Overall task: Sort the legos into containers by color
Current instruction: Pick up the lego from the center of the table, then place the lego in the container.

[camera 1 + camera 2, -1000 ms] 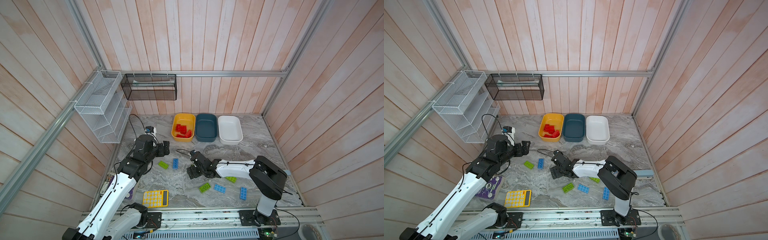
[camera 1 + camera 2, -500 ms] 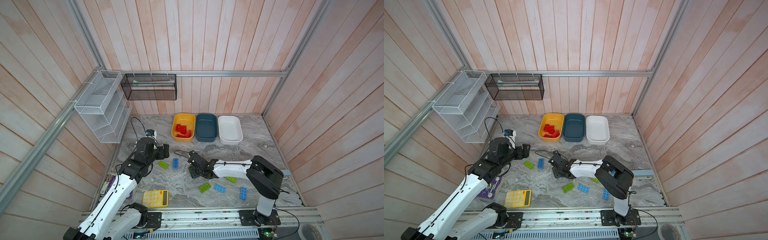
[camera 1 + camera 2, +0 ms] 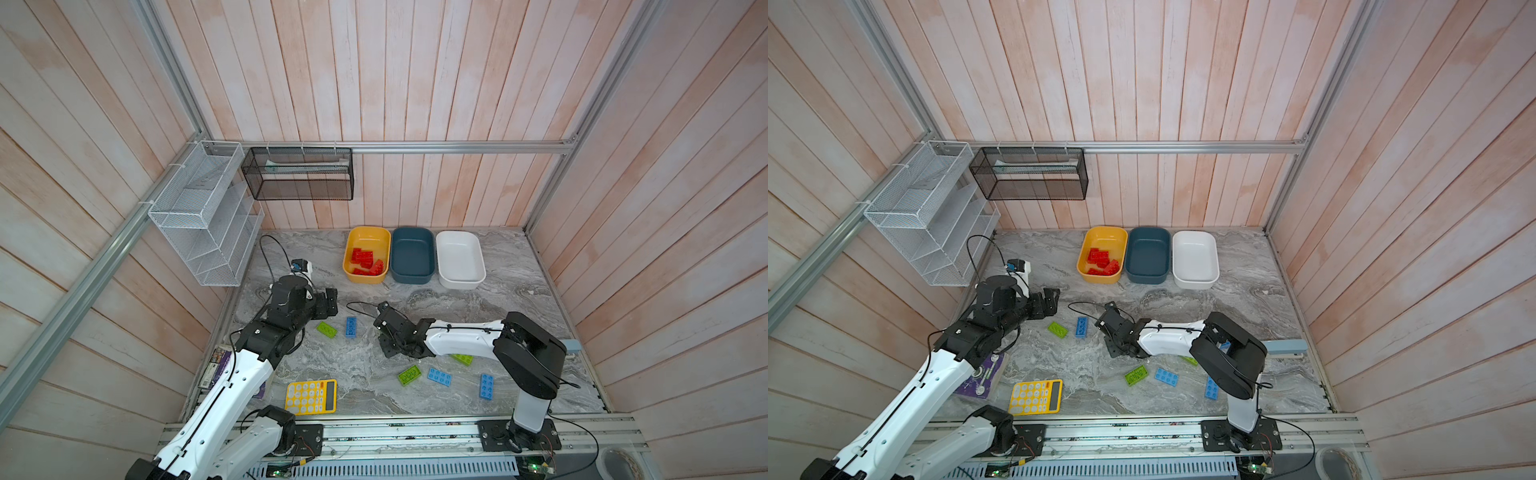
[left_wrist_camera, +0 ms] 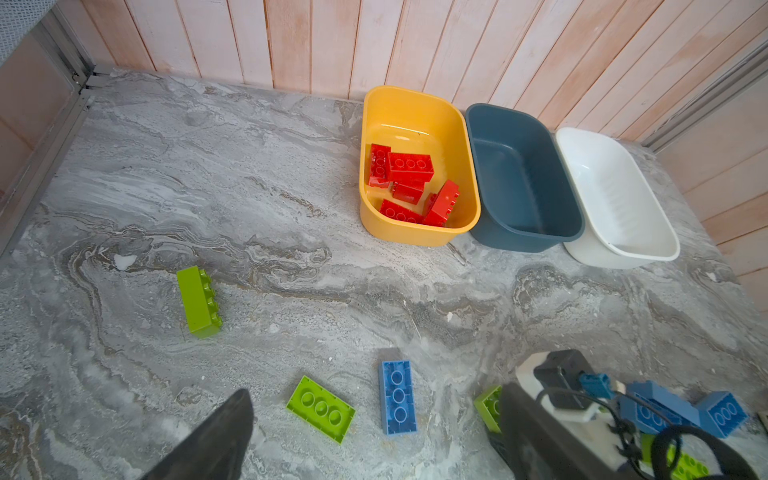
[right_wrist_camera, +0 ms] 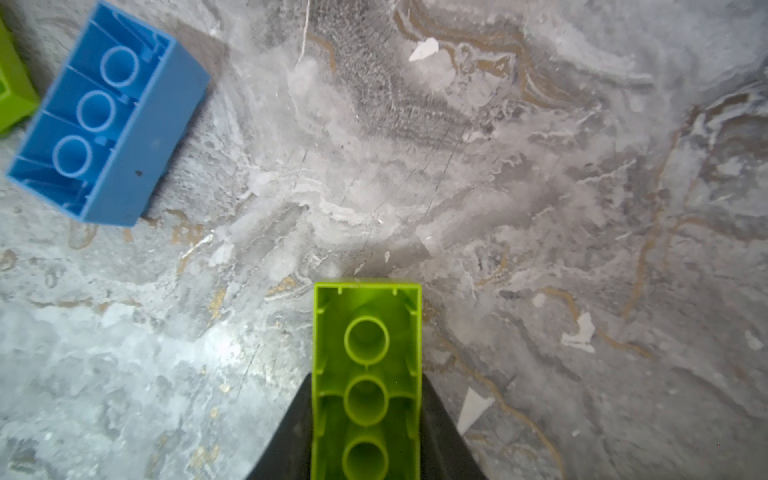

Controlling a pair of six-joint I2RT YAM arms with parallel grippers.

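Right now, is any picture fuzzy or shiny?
Right wrist view: the light blue plastic brick looks slightly soft, the lime green plastic brick fairly sharp. Left wrist view: white glare inside the yellow plastic tub. Both top views: sharp, but the wall planks lean.

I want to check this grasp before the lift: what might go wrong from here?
1. The right gripper pinches the green brick with much of it sticking out past the fingers; it may pivot or slip.
2. The open left gripper hovers close by, so the arms might clash on the way to the tubs.
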